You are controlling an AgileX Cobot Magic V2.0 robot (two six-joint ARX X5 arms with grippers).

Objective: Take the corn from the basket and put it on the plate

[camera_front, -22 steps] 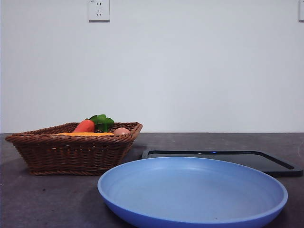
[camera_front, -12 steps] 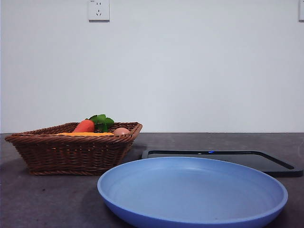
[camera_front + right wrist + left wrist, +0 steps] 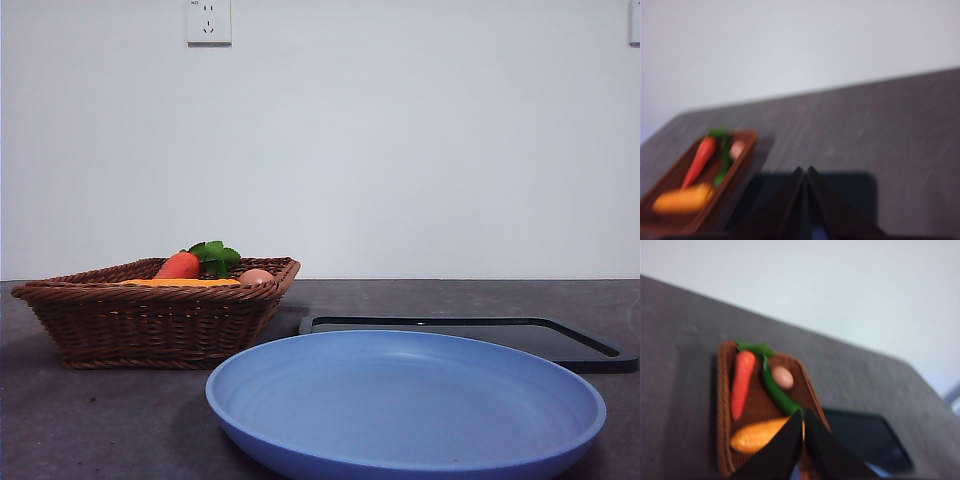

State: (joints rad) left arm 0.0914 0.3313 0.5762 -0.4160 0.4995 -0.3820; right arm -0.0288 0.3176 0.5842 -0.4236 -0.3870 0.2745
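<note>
Lying along the near side of the basket [image 3: 725, 405], the corn [image 3: 757, 436] is a long orange-yellow cob with tapered ends, resting flat on the wicker floor beside a green pepper [image 3: 776, 390], with a carrot [image 3: 741, 382] and a small pinkish ball [image 3: 782, 376] farther in; from the front view only a thin orange strip of it shows above the braided rim. It looks like a light, stiff, moulded piece with a bumpy skin that should give some grip, though the rounded body could roll or slip out if pinched near a tapered end; the thick middle, taken across its width, seems the safest hold. The left claw [image 3: 803, 415] is held up short of the basket, pointing forward, with its jaws pressed together, tips well short of the cob, so it would need to part them before descending. The right claw [image 3: 805, 172] waits up short of the black tray [image 3: 840, 195], pointing forward, jaws likewise together. The light-blue plate [image 3: 400, 445] sits bare on the worktop [image 3: 100, 420], beside the basket and just in front of the tray.
</note>
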